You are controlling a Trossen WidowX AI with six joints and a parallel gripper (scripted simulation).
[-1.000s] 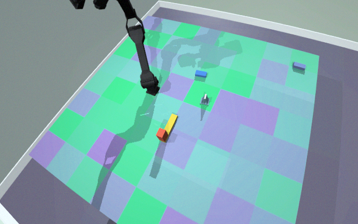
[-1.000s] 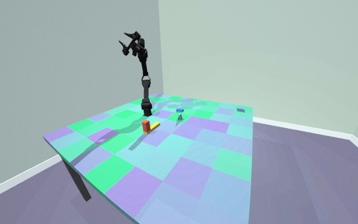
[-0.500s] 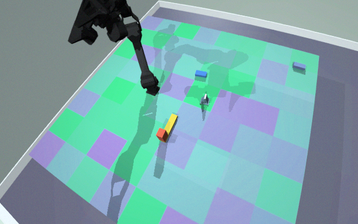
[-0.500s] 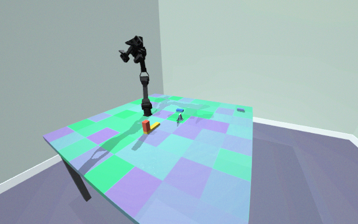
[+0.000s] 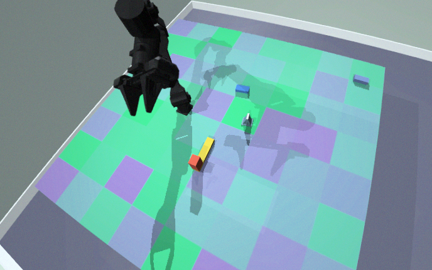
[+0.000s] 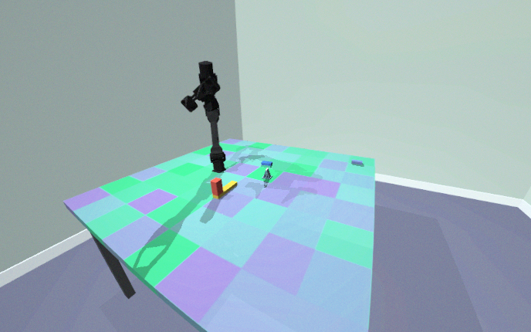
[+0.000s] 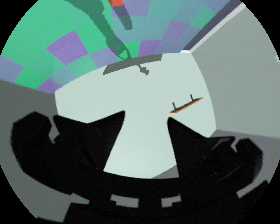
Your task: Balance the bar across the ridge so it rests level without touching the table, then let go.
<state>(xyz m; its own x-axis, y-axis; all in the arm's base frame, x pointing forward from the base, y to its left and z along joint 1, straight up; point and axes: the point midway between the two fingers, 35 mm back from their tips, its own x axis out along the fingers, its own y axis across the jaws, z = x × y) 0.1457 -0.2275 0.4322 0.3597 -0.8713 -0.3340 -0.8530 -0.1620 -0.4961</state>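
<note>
The yellow bar (image 5: 206, 147) (image 6: 230, 186) lies flat on the table, with a red block (image 5: 194, 162) (image 6: 216, 188) standing on its near end. The red block also shows at the top edge of the wrist view (image 7: 116, 2). The small grey ridge (image 5: 247, 117) (image 6: 266, 174) stands apart from the bar, to its right and farther back, with nothing on it. My gripper (image 5: 141, 113) (image 7: 147, 116) is open and empty, high above the table and well away from the bar and the ridge. In the exterior view its fingers are hard to make out.
A blue block (image 5: 242, 88) (image 6: 266, 164) lies behind the ridge. A slate-blue block (image 5: 361, 79) (image 6: 356, 162) lies near the far right corner of the table. The arm's base (image 5: 181, 101) (image 6: 218, 162) stands behind the bar. Long arm shadows cross the table.
</note>
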